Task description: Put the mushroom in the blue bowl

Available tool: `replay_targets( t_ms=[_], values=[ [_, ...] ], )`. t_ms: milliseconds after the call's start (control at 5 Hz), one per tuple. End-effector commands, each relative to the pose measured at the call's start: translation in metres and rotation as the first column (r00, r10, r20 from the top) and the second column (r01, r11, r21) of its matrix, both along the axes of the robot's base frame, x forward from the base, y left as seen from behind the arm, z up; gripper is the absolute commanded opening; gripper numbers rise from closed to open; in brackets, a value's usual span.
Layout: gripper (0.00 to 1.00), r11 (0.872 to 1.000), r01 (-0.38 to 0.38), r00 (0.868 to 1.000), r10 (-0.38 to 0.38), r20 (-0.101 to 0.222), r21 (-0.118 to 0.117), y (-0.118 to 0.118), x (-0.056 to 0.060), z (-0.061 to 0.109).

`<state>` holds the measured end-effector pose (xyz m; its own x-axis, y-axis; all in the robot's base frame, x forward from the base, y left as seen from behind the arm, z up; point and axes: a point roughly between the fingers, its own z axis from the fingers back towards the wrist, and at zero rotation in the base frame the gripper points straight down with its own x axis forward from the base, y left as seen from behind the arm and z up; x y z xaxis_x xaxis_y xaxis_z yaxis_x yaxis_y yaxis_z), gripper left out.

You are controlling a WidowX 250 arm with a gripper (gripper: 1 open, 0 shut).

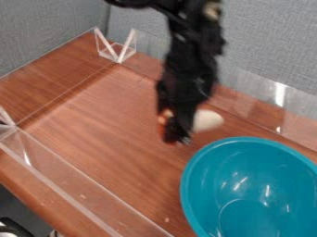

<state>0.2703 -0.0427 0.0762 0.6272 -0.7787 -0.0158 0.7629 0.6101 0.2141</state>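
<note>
My black gripper [181, 118] points almost straight down over the wooden table, just up and left of the blue bowl [251, 188]. It is shut on the mushroom [206, 120]. The cream stem sticks out to the right of the fingers, and a bit of the orange-red cap shows at their left side. The mushroom hangs a little above the table, near the bowl's far-left rim but outside it. The teal bowl sits at the lower right with nothing inside it.
Clear acrylic walls fence the table: a low one along the front left [56, 176], a corner piece at the back [115, 44], and a panel at the right [283, 97]. A grey backdrop stands behind. Bare wood [87, 106] lies to the left.
</note>
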Motion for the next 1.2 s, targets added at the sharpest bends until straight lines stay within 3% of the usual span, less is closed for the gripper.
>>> replay_targets(
  t_ms=[0, 200, 800, 1000],
  values=[
    [0.00, 0.997, 0.079, 0.996, -0.079, 0.040, -0.024, -0.036, -0.008, 0.004],
    [1.00, 0.989, 0.146, 0.989, -0.146, 0.018, -0.032, -0.060, -0.017, -0.011],
    [1.00, 0.985, 0.166, 0.986, -0.167, -0.002, -0.052, -0.078, -0.019, -0.038],
    [0.00, 0.976, 0.213, 0.977, -0.214, -0.021, -0.054, -0.095, -0.023, -0.046]
  ],
)
